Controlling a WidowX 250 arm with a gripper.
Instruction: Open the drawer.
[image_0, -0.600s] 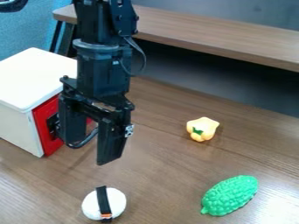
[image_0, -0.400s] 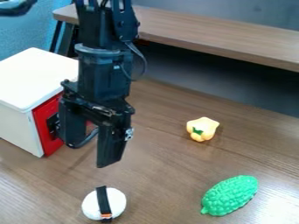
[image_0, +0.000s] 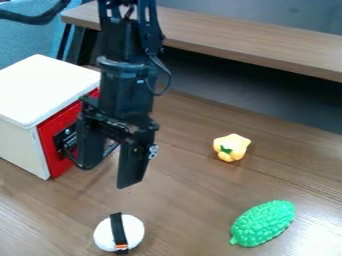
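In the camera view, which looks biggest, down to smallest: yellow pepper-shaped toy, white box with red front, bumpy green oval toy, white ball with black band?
1. White box
2. Green oval toy
3. White ball
4. Yellow toy

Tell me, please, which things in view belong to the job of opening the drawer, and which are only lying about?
For the job:
red drawer front
its black handle fitting
white cabinet
black tool, open, near the drawer front

Just lying about:
yellow toy with green spot
green bumpy toy
white rounded thing with black band
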